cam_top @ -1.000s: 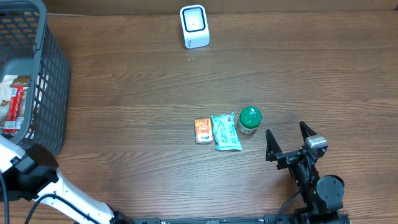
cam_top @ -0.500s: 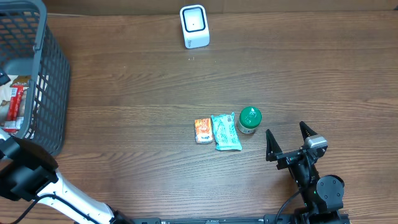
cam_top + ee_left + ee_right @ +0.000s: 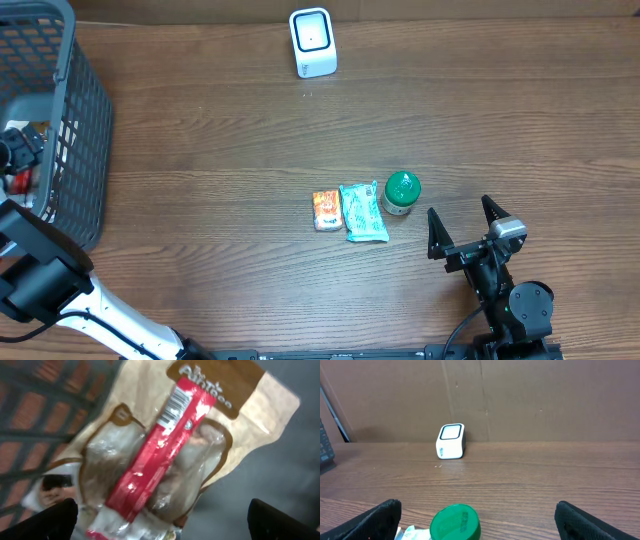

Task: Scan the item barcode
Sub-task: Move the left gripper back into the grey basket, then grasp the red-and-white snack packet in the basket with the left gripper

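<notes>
Currently left gripper (image 3: 165,521) hangs wide open over a slim red packet on top of a tan snack packet (image 3: 200,460), lying inside the grey basket (image 3: 85,110) at the left edge of the tabletop (image 3: 220,150); nothing is held. Its barcode (image 3: 171,406) sits at one end of the red packet, facing up. Step in hand looks like picking this packet out. Best to drop straight down, straddle the packet across its narrow width near the middle, and keep fingers off the barcode. Film looks soft and crinkly, so close firmly and lift slowly, clear of the basket wall. After that it needs carrying to the white scanner (image 3: 312,42) at the far middle, barcode toward its window. Meanwhile right gripper (image 3: 462,215) is wide open too, empty, near right, beside the green-lidded jar (image 3: 402,190).
</notes>
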Robot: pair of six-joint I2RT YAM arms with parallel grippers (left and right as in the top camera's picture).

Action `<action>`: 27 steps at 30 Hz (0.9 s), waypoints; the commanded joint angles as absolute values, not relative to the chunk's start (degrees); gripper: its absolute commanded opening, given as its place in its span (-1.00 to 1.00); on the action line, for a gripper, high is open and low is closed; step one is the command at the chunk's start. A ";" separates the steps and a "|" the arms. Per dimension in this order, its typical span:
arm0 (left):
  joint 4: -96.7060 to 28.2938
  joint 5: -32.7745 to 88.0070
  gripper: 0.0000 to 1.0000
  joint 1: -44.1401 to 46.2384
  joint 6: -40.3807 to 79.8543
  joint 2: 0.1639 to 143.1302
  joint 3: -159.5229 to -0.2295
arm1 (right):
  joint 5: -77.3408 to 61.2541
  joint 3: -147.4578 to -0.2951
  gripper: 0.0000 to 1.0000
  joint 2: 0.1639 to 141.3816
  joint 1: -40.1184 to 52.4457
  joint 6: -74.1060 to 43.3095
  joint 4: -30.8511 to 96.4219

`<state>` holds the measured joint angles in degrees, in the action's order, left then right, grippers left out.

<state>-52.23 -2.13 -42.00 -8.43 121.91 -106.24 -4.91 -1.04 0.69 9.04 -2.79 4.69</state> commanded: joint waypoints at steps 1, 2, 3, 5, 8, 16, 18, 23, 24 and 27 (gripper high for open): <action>-48.73 -0.40 1.00 -41.98 -10.79 120.64 -101.89 | -4.32 -0.47 1.00 0.19 9.02 -3.01 4.43; -47.92 -0.40 0.99 -41.98 -10.76 120.64 -101.25 | -4.32 -0.47 1.00 0.19 9.02 -3.03 4.43; -47.03 -0.40 0.99 -41.98 -10.76 120.64 -100.49 | -4.32 -0.47 1.00 0.19 9.02 -3.01 4.43; -44.62 -0.40 0.99 -41.98 -10.74 120.64 -98.48 | -4.32 -0.47 1.00 0.19 9.02 -3.03 4.43; -42.13 -0.40 0.99 -41.98 -10.72 120.64 -96.16 | -4.32 -0.47 1.00 0.19 9.02 -3.01 4.43; -38.63 2.61 0.93 -41.98 -10.24 120.64 -91.66 | -4.32 -0.47 1.00 0.19 9.04 -3.01 4.43; -39.94 5.96 0.53 -41.98 -10.24 120.64 -91.55 | -4.32 -0.47 1.00 0.19 9.02 -3.01 4.43; -41.56 5.76 0.50 -41.93 -8.54 120.55 -91.81 | -4.32 -0.47 1.00 0.19 9.02 -3.03 4.43; -41.69 5.52 0.50 -41.93 -8.54 120.51 -91.81 | -4.32 -0.47 1.00 0.19 9.02 -3.01 4.43; -41.12 5.37 0.88 -41.93 -8.56 120.53 -91.81 | -4.32 -0.47 1.00 0.19 9.02 -3.01 4.43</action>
